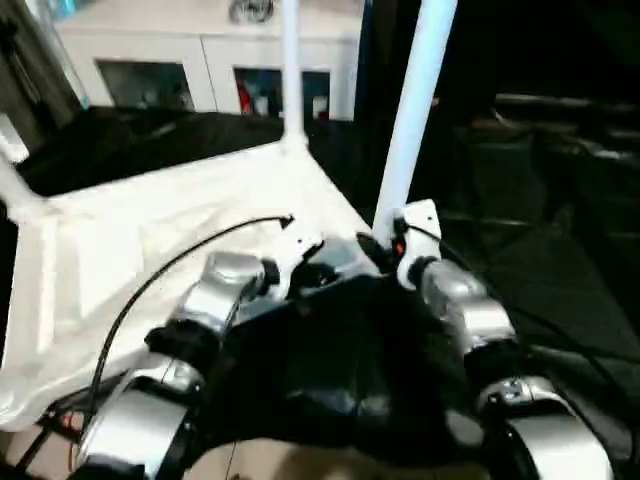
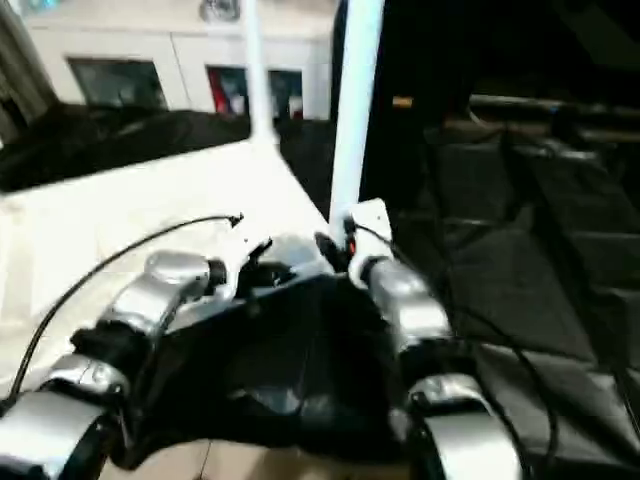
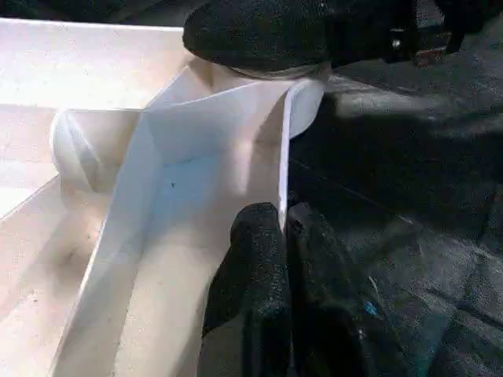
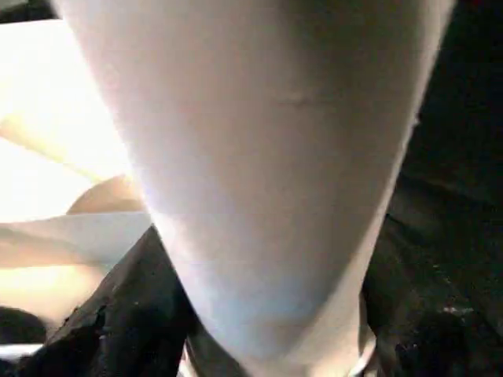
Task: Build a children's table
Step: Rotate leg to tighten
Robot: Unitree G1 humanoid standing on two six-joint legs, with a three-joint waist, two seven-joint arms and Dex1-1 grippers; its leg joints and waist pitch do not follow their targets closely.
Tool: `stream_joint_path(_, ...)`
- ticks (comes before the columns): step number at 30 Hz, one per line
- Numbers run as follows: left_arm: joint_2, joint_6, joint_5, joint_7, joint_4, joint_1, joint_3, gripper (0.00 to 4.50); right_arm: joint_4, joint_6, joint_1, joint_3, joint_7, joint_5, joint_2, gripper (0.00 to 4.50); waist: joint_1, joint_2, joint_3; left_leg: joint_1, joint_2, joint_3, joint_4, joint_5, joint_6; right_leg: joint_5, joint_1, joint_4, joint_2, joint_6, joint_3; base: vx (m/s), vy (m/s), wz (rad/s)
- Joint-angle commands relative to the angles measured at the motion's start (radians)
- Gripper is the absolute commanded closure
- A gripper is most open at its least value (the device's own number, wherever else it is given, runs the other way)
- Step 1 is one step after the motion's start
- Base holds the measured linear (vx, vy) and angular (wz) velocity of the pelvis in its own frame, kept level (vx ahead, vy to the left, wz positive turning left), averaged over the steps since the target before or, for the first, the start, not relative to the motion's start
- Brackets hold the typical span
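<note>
The upturned white tabletop (image 1: pixel 150 250) lies on dark cloth (image 1: pixel 560 270), its near corner just ahead of both my wrists; my left gripper (image 3: pixel 284 236) pinches its thin rim wall. A white leg (image 1: pixel 412 110) stands at that corner against my right gripper (image 1: pixel 385 250), whose finger spread is hidden. Open cloth lies rightward.

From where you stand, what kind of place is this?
Probably an indoor room set up as a work area: a white cabinet with glass doors stands at the back, black cloth covers the surface, and an upturned white tabletop lies there with legs standing up.
</note>
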Motion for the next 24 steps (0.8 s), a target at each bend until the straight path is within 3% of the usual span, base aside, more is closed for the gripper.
stream_joint_path(1,-0.059,-0.044,-0.027,0.042,-0.020,-0.050,0.015,4.50,0.037,0.023,0.025,0.085,0.124,0.004,0.087,1.25,0.000,-0.008,-0.054,-0.009,-0.017,0.014,-0.064,-0.195,0.023,-0.233,0.056,-0.082,-0.041,-0.192,0.018,0.000,0.000,0.00)
stream_joint_path(4,-0.053,-0.053,-0.029,0.029,-0.020,-0.049,0.013,4.50,0.028,0.031,0.025,0.083,0.153,0.015,0.080,1.23,0.000,-0.006,-0.053,-0.010,-0.017,0.015,-0.065,-0.196,0.032,-0.212,0.058,-0.081,-0.041,-0.205,0.017,0.000,0.000,0.00)
stream_joint_path(11,-0.048,-0.060,-0.031,0.014,-0.023,-0.045,0.011,4.50,0.025,0.027,0.025,0.085,0.174,0.015,0.073,1.13,0.000,-0.005,-0.051,-0.006,-0.016,0.015,-0.068,-0.221,0.025,-0.267,0.054,-0.087,-0.042,-0.195,0.018,0.000,0.000,0.00)
stream_joint_path(13,0.017,-0.084,-0.056,-0.146,-0.077,-0.005,-0.018,4.50,-0.069,0.022,0.049,0.152,0.447,0.029,-0.058,1.13,0.002,-0.008,-0.052,-0.008,-0.016,0.014,-0.066,-0.231,0.038,-0.268,0.060,-0.088,-0.040,-0.193,0.016,0.000,0.000,0.00)
stream_joint_path(14,0.036,-0.095,-0.067,-0.198,-0.095,0.008,-0.025,4.50,-0.096,0.017,0.058,0.169,0.527,0.034,-0.102,1.13,0.005,-0.010,-0.054,-0.011,-0.012,0.014,-0.063,-0.211,0.057,-0.216,0.063,-0.083,-0.041,-0.202,0.018,0.000,0.000,0.00)
stream_joint_path(17,0.059,-0.100,-0.082,-0.258,-0.120,0.025,-0.030,4.50,-0.113,0.000,0.070,0.177,0.618,0.044,-0.154,1.13,0.010,-0.006,-0.057,-0.012,-0.009,0.019,-0.058,-0.155,0.073,-0.108,0.062,-0.069,-0.040,-0.249,0.014,0.000,0.000,0.00)
stream_joint_path(20,0.073,-0.097,-0.084,-0.282,-0.130,0.031,-0.032,4.50,-0.127,-0.006,0.079,0.183,0.673,0.043,-0.185,1.13,0.014,-0.005,-0.056,-0.009,-0.006,0.021,-0.056,-0.153,0.078,-0.086,0.060,-0.068,-0.040,-0.267,0.015,0.000,0.000,0.00)
stream_joint_path(24,0.101,-0.093,-0.094,-0.348,-0.159,0.048,-0.044,4.50,-0.170,0.002,0.101,0.200,0.749,0.051,-0.226,1.13,0.021,-0.005,-0.057,-0.009,-0.006,0.020,-0.056,-0.154,0.079,-0.085,0.063,-0.065,-0.041,-0.267,0.014,0.000,0.000,0.00)
